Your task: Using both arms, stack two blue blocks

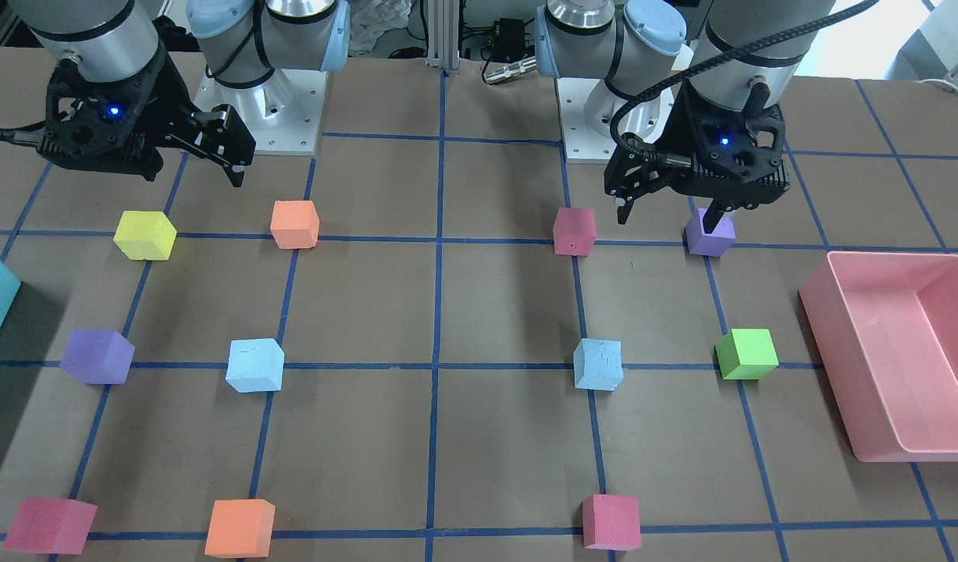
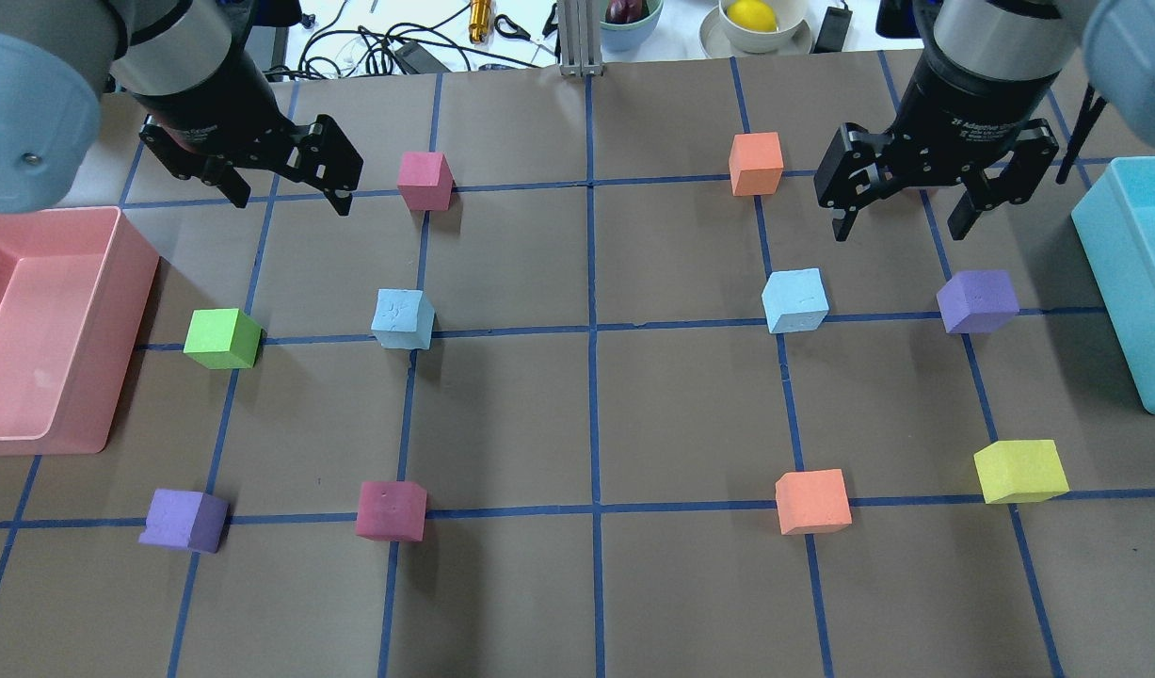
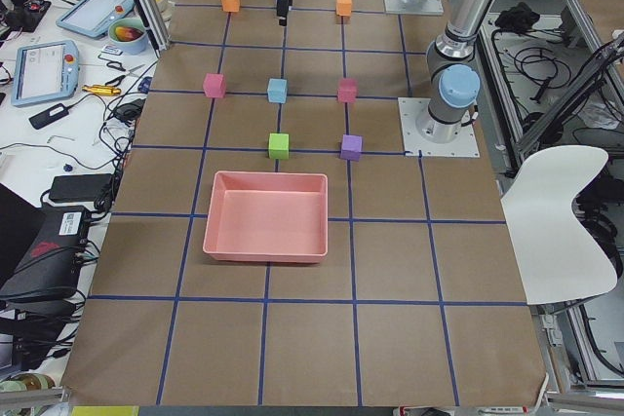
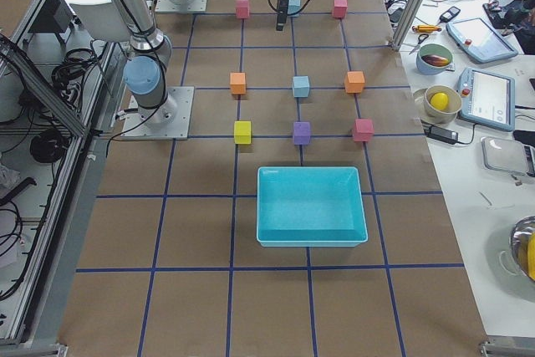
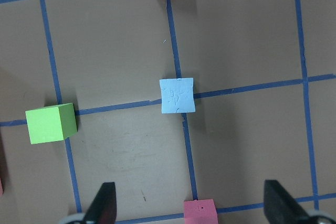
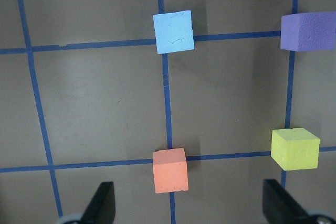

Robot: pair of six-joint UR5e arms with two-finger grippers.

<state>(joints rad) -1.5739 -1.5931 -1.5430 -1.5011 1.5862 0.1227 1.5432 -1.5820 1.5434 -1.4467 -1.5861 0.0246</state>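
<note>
**Two Blue Blocks Lie Well Apart Beneath Open Hands**

Seen from overhead, the left blue block (image 2: 403, 319) and the right blue block (image 2: 795, 300) rest on the desk (image 2: 502, 424), well apart, each on a blue tape line. The left hand (image 2: 288, 195) and the right hand (image 2: 899, 229) hover above, fingers spread wide and holding nothing. Each wrist camera catches only its own side's block. The left one also shows a green cube (image 5: 51, 123), the right one a yellow cube (image 6: 295, 149).
</note>
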